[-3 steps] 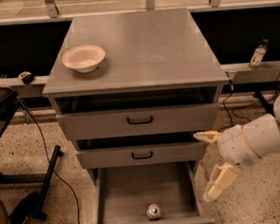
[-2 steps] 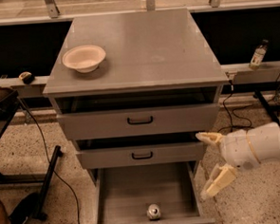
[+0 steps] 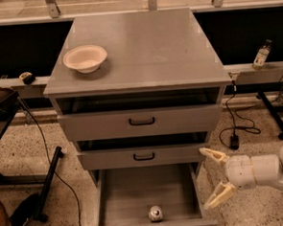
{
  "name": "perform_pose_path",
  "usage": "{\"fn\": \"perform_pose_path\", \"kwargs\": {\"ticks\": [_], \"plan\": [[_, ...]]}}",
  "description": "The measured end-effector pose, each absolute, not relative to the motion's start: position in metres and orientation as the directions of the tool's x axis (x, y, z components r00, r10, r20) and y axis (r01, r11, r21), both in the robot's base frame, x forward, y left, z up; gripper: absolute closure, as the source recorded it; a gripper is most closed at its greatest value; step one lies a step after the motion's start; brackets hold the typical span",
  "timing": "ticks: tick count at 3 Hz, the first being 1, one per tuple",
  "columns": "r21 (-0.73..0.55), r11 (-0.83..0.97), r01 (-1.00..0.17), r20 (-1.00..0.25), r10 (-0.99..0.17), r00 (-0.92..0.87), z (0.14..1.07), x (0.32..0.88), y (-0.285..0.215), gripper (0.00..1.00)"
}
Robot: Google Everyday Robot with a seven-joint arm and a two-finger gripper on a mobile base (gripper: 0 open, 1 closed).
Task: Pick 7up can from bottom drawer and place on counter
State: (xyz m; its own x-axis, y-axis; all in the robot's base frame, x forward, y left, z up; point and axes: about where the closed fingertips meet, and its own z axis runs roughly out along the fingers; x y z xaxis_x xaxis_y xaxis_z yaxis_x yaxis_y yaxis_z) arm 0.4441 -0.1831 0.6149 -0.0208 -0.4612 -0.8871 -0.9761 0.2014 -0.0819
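The gripper (image 3: 206,179) hangs at about 4 o'clock in the camera view. It is outside the cabinet, just beside the right wall of the bottom drawer (image 3: 136,189). Its fingers (image 3: 218,195) are spread wide and released, grasping nothing.

The 7up can (image 3: 156,213) stands upright at 6 o'clock in the open tray, close to the front wall and a little right of centre. It seems to sit clear of that wall, though the angle makes this hard to tell. The middle drawer (image 3: 144,156) juts out just above the rear of the tray, and the top drawer (image 3: 142,120) sits above it.

The pick has not begun, and the main risks lie in the approach:
- **Side wall:** coming in from 3 o'clock, the lower finger could catch the drawer's right wall.
- **Middle drawer:** coming in from above, the wrist could clip the overhanging front of this drawer.
- **The can:** it is light, so a nudge from one finger could tip it or roll it back under the overhang.
- **Front wall:** it leaves little room for a finger on the near side of the can.

The counter (image 3: 147,42) has a bowl (image 3: 85,57) at 10 o'clock, which the placement should avoid.
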Motion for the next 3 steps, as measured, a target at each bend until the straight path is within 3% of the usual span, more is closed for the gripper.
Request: {"fn": "perform_pose_path", "kwargs": {"ticks": [2, 3], "plan": [[-0.090, 0.155, -0.984, -0.880, -0.475, 0.006, 0.556, 0.453, -0.185, 0.00], [-0.167, 0.165, -0.972, -0.806, -0.591, 0.038, 0.460, 0.463, -0.195, 0.00]]}}
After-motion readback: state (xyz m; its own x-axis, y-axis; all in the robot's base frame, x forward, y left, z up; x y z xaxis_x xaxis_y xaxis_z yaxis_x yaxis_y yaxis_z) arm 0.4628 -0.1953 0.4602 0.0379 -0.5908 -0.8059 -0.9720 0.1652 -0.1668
